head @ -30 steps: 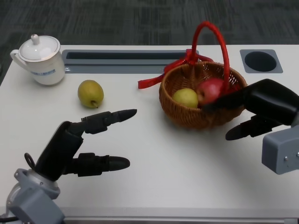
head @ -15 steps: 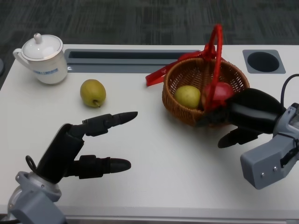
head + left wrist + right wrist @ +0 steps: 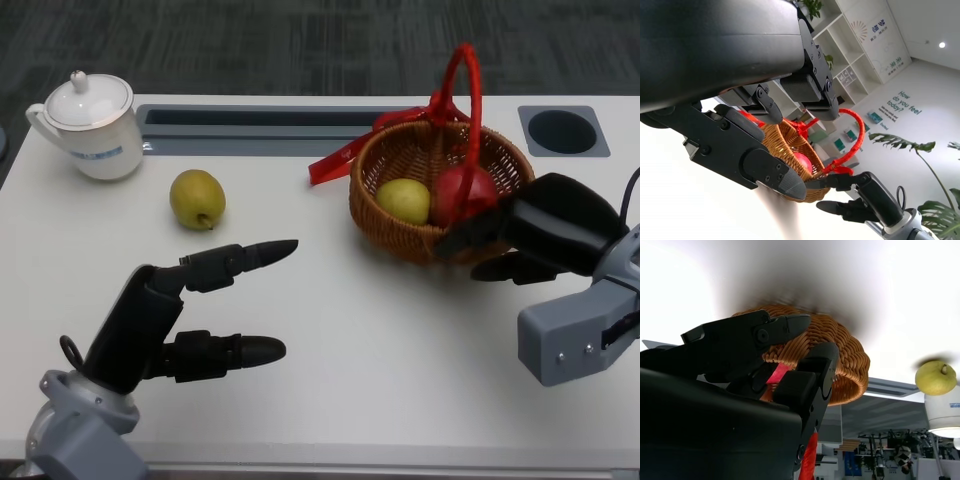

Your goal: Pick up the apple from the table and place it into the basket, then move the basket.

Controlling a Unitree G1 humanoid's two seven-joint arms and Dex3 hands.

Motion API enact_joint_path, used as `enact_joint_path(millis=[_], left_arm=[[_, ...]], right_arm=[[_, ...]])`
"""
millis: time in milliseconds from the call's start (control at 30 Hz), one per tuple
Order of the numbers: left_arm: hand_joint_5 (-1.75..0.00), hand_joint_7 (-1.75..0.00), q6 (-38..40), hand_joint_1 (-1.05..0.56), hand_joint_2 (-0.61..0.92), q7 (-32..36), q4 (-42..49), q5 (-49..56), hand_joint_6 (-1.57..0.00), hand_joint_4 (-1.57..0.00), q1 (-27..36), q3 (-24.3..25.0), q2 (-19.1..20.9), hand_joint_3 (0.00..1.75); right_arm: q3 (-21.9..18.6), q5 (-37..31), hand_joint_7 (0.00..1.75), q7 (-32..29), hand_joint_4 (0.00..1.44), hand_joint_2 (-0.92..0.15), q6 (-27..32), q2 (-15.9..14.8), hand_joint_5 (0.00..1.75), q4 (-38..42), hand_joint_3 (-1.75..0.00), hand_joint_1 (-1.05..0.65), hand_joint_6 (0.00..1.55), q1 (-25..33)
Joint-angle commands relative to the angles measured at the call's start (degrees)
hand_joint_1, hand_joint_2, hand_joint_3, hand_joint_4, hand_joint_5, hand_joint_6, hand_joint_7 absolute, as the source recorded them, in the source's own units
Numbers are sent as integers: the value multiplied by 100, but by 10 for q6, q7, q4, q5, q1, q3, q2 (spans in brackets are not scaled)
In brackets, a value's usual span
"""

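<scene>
The red apple (image 3: 470,190) lies inside the wicker basket (image 3: 400,235), next to a yellow-green fruit (image 3: 403,200). The basket's red handle (image 3: 466,90) stands up over them. My right hand (image 3: 545,230) is at the basket's near right rim, with one finger over the rim by the apple and another outside the wall, not yet gripping it. In the right wrist view the fingers (image 3: 790,325) bracket the basket (image 3: 840,350) wall. My left hand (image 3: 180,310) hovers over the table at the lower left, fingers spread and holding nothing. The left wrist view shows the basket (image 3: 790,145) and the right hand (image 3: 860,197).
A yellow pear (image 3: 197,199) lies on the table left of centre. A white lidded teapot (image 3: 88,125) stands at the far left corner. A long recessed slot (image 3: 260,117) and a round hole (image 3: 560,131) run along the far edge. A red ribbon (image 3: 335,165) trails from the basket.
My right hand has closed in on the basket's near rim and its forearm has swung lower. The red handle has tipped from leaning left to nearly upright. The left hand has stayed put.
</scene>
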Motion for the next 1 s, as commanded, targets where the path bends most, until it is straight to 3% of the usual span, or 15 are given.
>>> enact_joint_path(millis=[33,367,667,1000], left_arm=[[-2,-1,-4,-46,75,14,-6,4,-76,-80,8,7,3,0],[-2,-1,-13,-45,75,38,-5,23,-78,-83,8,13,-1,0],[-1,-1,-21,-45,74,53,-14,33,-78,-85,17,15,1,0],[-1,-1,-27,-40,72,46,-34,19,-79,-86,33,14,5,0]], right_arm=[[-15,17,2,-2,100,-92,4,-15,1,11,-6,-16,95,-17],[-40,38,1,7,104,-92,26,-13,2,28,-8,-17,96,-26],[-71,68,0,54,104,-92,126,-3,1,50,-3,-16,96,-32],[-73,67,1,65,107,-92,228,16,1,67,-4,-19,98,-42]])
